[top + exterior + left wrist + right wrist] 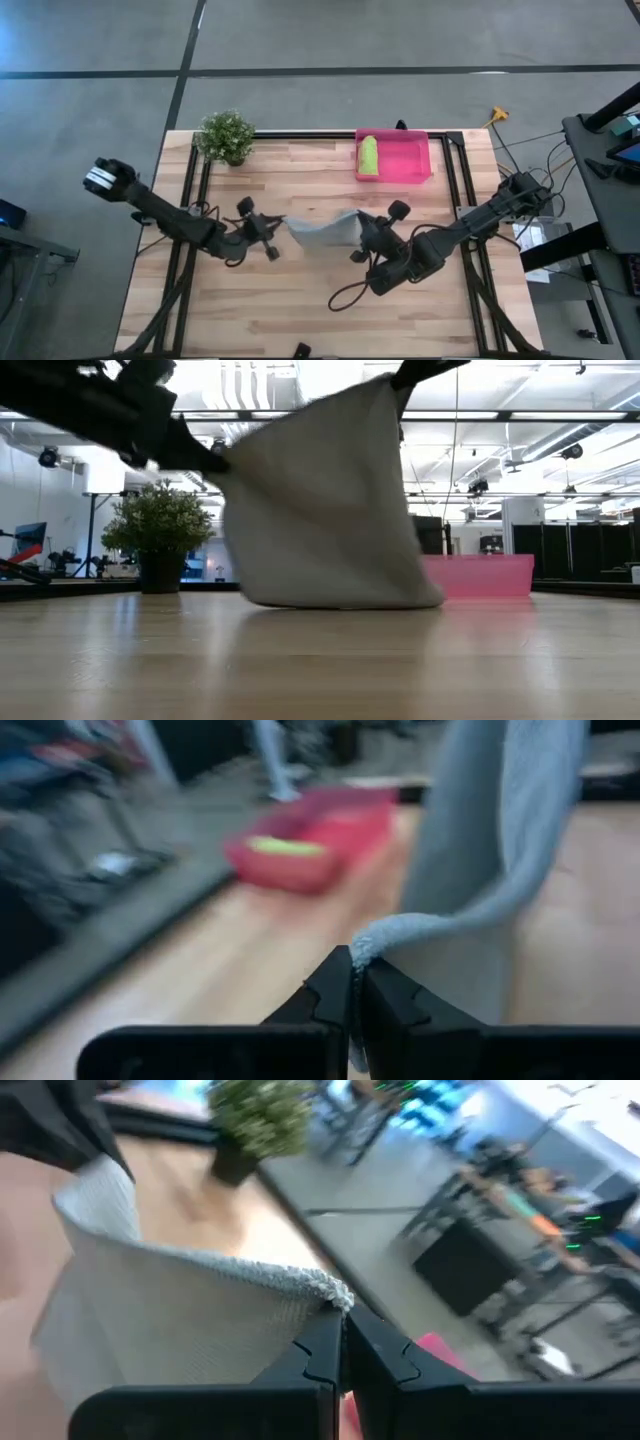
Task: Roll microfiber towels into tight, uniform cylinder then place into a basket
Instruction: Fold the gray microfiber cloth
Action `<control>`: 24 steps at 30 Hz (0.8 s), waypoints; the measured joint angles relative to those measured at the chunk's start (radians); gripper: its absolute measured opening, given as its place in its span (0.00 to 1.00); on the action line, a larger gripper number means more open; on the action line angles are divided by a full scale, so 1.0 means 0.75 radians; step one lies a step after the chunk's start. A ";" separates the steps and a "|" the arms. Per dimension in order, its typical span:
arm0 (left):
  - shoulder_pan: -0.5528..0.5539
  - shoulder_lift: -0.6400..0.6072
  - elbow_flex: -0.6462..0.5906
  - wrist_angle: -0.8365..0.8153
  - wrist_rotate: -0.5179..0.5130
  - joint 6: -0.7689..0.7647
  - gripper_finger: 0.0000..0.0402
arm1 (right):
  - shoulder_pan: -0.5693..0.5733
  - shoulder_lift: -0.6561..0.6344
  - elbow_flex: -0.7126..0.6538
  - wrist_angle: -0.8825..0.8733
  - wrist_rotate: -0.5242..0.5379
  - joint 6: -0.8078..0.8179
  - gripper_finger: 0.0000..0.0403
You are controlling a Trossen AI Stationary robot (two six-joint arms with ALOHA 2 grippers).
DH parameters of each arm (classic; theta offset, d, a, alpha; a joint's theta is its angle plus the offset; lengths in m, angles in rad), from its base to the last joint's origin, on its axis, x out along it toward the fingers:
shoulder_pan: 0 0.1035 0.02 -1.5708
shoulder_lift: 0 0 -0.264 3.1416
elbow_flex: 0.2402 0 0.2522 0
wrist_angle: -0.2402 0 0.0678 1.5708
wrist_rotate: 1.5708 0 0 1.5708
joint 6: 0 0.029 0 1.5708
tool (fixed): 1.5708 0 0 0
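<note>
Both hands pinch shut on the grey towel (322, 231): left hand (274, 232), right hand (362, 237); it hangs stretched left-right between them.

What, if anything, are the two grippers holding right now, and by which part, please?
The grey towel: the left gripper and right gripper each pinch an upper corner.
</note>
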 joint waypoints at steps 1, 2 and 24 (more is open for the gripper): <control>-0.022 -0.022 0.004 -0.012 -0.082 0.025 0.00 | 0.006 0.000 -0.002 -0.030 0.055 0.041 0.02; -0.044 -0.045 0.006 -0.017 -0.160 0.069 0.00 | 0.012 0.000 -0.004 -0.058 0.108 0.080 0.02; -0.037 -0.266 0.059 0.063 -0.710 0.667 0.00 | -0.318 0.000 -0.080 -0.157 0.314 0.307 0.02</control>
